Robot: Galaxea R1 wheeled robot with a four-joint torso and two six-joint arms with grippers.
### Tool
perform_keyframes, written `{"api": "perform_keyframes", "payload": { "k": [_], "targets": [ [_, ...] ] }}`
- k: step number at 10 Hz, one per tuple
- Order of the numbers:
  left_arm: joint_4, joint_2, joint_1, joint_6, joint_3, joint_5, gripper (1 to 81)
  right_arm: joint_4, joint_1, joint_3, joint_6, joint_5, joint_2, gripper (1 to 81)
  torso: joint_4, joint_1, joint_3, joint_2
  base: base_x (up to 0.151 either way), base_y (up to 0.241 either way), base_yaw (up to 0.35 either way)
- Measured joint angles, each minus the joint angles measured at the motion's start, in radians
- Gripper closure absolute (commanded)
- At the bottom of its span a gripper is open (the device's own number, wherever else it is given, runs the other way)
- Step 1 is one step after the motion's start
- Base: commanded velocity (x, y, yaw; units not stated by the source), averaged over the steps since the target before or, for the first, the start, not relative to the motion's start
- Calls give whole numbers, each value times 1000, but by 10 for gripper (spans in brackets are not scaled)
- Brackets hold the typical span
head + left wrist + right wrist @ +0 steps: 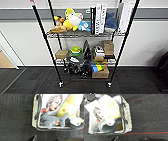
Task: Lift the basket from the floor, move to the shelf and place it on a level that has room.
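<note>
The basket (35, 119) stands on the floor (15, 116), cream and woven, with a dark handle (39, 107) on its end wall. It holds a grey plush shark (52, 119), a printed picture and a yellow plush. The right wrist view shows the basket (128, 119) from its other end, with a grey and white plush (109, 126) on top. A dark part of my left gripper (34, 138) hangs over the carpet by the basket's corner. A dark part of my right gripper (115, 139) hangs likewise. The shelf (46, 40) stands ahead; a level with room is out of view.
The rack's tier (85, 35) carries plush toys and white books. Lower tiers hold brown boxes (61, 53), a bowl and dark items. Castors (60, 84) rest on the carpet by a white wall. A red tape line (146, 133) runs along the floor beside the basket.
</note>
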Motion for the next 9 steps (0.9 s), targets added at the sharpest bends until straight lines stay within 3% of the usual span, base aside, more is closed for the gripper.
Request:
{"api": "perform_keyframes", "payload": {
  "k": [5, 9],
  "targets": [
    [-11, 0, -54, 0, -2, 34, 10, 11, 65, -3, 5, -36, 13, 10, 0, 108, -152, -169, 0, 0, 0],
    [-44, -14, -128, -2, 1, 77, 10, 42, 123, -2, 5, -72, 20, 10, 0, 154, -170, -240, 0, 0, 0]
  ]
}}
